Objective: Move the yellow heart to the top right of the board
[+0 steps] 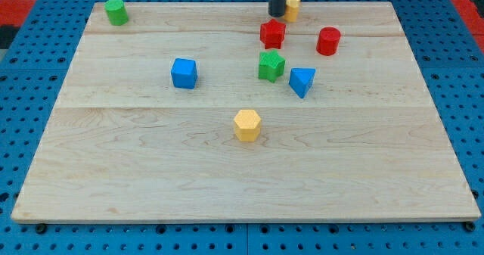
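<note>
The yellow heart [293, 7] stands near the top edge of the wooden board [151, 172], a little right of the middle. My tip [277, 14] is right at its left side, touching or nearly touching it. The dark rod comes down from the view's top. A second yellow block, a hexagon [247, 125], lies near the board's middle, well below my tip.
A red star-like block [272, 34] lies just below my tip. A red cylinder [328, 41] is to its right. A green block [271, 65] and a blue triangular block [302, 81] lie lower. A blue cube [184, 73] is left of the middle. A green cylinder [116, 11] is at the top left.
</note>
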